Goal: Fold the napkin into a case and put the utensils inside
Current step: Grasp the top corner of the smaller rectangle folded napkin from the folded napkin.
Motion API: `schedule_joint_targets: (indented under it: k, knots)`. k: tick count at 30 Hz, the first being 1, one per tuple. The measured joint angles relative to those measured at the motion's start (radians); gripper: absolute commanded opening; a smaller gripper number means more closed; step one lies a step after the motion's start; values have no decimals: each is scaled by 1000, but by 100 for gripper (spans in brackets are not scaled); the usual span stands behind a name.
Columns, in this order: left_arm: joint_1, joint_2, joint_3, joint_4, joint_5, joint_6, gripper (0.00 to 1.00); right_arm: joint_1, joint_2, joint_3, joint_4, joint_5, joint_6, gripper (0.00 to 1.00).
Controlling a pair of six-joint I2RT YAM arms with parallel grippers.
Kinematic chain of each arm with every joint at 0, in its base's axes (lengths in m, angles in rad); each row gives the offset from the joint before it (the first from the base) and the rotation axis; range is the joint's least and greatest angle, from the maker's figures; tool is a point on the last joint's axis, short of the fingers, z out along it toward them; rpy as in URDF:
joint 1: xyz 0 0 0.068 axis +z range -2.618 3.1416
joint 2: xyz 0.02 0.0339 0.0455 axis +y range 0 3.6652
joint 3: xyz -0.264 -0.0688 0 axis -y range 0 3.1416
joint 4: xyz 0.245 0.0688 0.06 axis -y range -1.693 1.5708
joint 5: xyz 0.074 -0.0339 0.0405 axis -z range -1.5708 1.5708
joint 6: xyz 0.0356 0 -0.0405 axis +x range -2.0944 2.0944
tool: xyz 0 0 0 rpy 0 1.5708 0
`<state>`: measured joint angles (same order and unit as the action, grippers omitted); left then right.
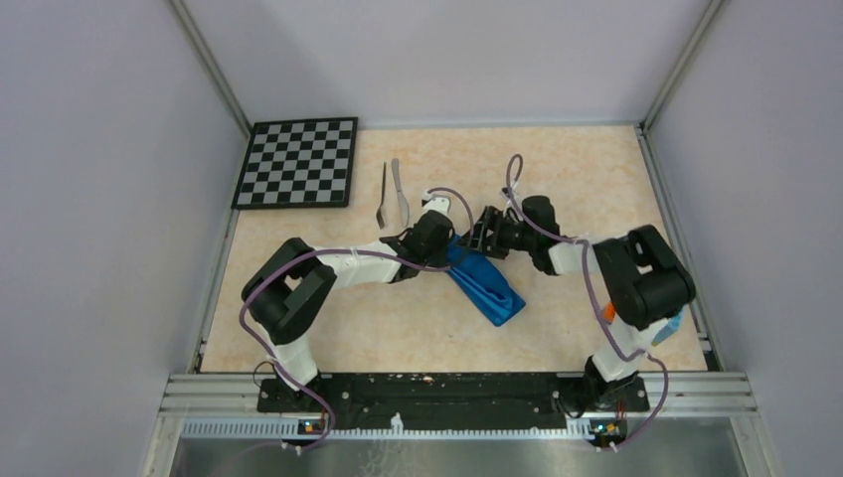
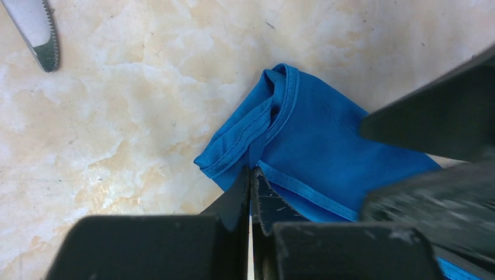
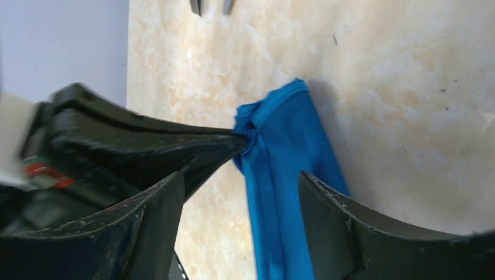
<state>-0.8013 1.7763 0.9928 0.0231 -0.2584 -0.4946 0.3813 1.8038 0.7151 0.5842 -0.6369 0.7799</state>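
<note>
From above, the blue napkin [image 1: 489, 286] lies folded into a narrow strip on the table [image 1: 596, 189], slanting between the arms. The left gripper [image 1: 447, 238] and right gripper [image 1: 480, 232] meet at its far end. Fork [image 1: 383, 196] and knife [image 1: 400, 191] lie side by side just beyond, near the checkerboard [image 1: 298, 162].

Left wrist now: jaws pressed tight together, pinching the napkin's hem at its bunched corner.

Over to the right wrist: jaws spread wide, straddling the strip without gripping it, while the left gripper's tip nips the cloth alongside.
</note>
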Motion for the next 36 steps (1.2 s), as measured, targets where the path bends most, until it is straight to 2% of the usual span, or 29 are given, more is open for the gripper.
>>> schedule_joint_targets:
  k: [2,3,4,6,7,8,17,30,36]
  knots:
    - [0,-1,0,0,0,0,0,0,-99,0,-108,36,-38,76]
    - [0,-1,0,0,0,0,0,0,-149,1,-146,53,-55,70]
    - [0,-1,0,0,0,0,0,0,-183,1,-169,64,-66,57]
    - [0,-3,-3,1,0,0,0,0,-237,6,-207,85,-84,16]
    - [0,-6,-6,2,1,0,0,0,-241,11,-211,89,-88,2]
    - [0,-10,-9,3,4,0,0,0,-235,13,-207,87,-80,0]
    - [0,-14,-12,12,13,0,0,32,-16,14,-126,44,28,0]
    - [0,-14,-12,19,29,7,0,91,145,67,33,28,128,0]
    - [6,-14,-11,38,31,-2,0,109,253,114,171,20,233,0]
